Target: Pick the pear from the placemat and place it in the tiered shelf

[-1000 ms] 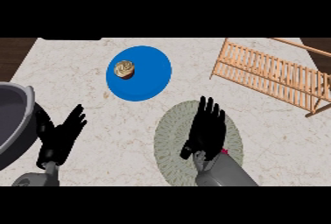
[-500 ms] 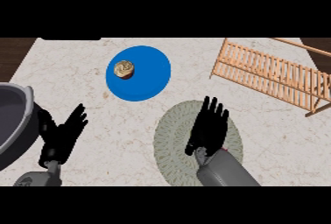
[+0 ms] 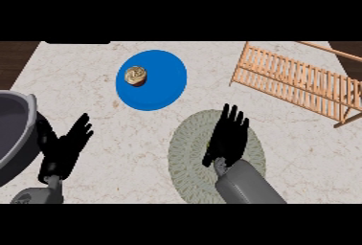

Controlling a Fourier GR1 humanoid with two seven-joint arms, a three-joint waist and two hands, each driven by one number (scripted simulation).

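Observation:
A round grey-green woven placemat [image 3: 185,158] lies at the centre front of the counter. My right hand [image 3: 228,139] hovers flat over its middle with the fingers straight and pointing away from me, open. Only a sliver of the pear shows; the hand and forearm cover the middle of the mat. The wooden tiered shelf [image 3: 304,81] stands at the far right, well beyond the hand. At the left, my left hand [image 3: 67,150] rests open with its fingers up, holding nothing.
A blue plate [image 3: 163,83] with a small brown pastry [image 3: 136,75] sits at the far centre-left. A large grey pot [image 3: 10,134] stands at the left edge beside my left hand. Bare marble lies between the mat and the shelf.
My right hand has edged a little to the right and forward over the placemat, its forearm coming further in. The left hand has stayed put.

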